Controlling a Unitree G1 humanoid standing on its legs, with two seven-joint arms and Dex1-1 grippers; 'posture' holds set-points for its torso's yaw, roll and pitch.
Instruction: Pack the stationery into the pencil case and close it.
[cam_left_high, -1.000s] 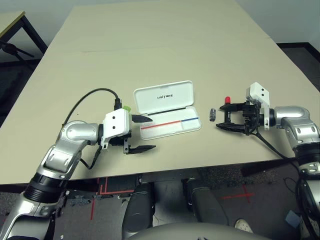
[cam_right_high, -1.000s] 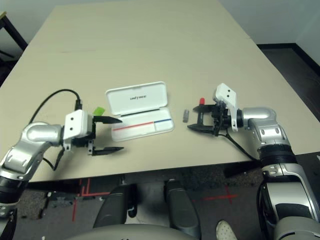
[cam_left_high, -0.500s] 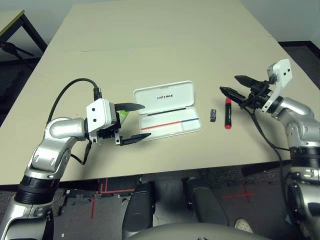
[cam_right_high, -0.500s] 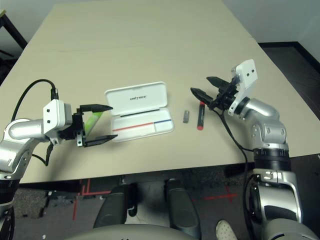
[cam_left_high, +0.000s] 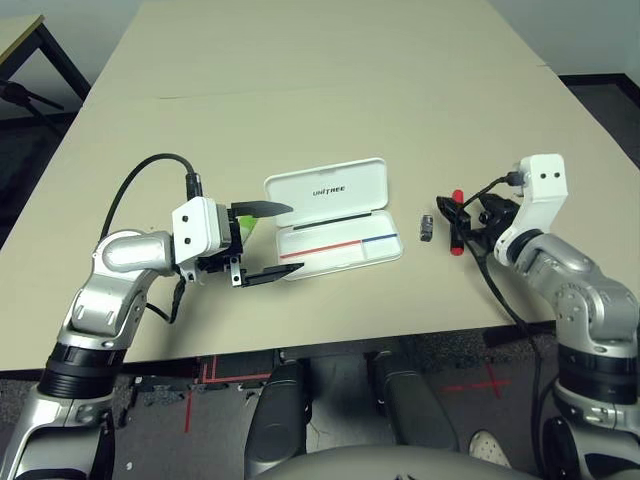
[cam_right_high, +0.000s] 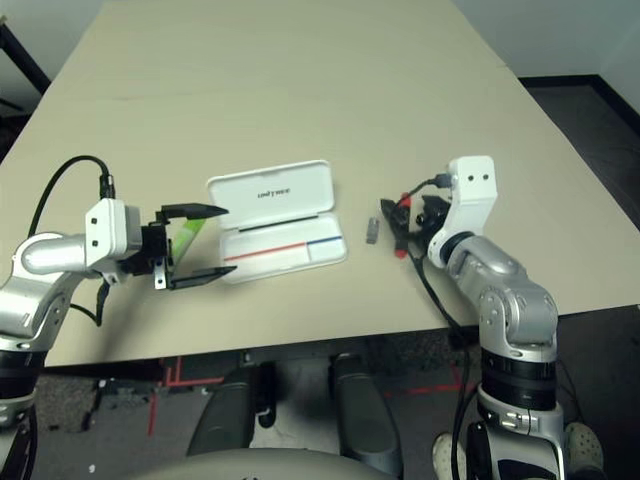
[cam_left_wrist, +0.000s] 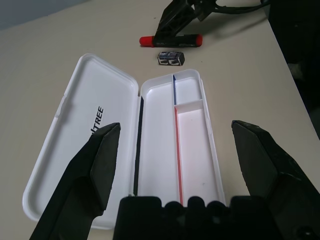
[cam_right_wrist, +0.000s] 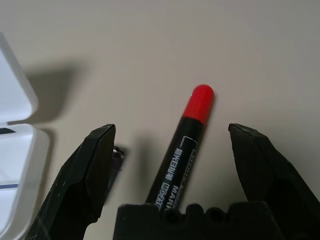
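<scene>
Beige table (cam_left_high: 330, 90). Pencil case (cam_left_high: 335, 219) open mid-table. Left gripper (cam_left_high: 268, 243) level, jaws wide, just left of case. Right gripper (cam_right_wrist: 175, 165) jaws wide, straddling red marker (cam_right_wrist: 182, 145) right of case.

Looks like a robotics lab or test room w/ office-type furniture: a big plain beige table (cam_left_high: 330, 90) on a dark carpeted floor (cam_left_high: 600, 100). Red tape marks (cam_left_high: 200, 385) are stuck on the floor just under the table's near edge, i.e. position markers. Beyond the table's far left corner stands a 2nd desk (cam_left_high: 22, 35) w/ black legs, pale wall behind.
</scene>
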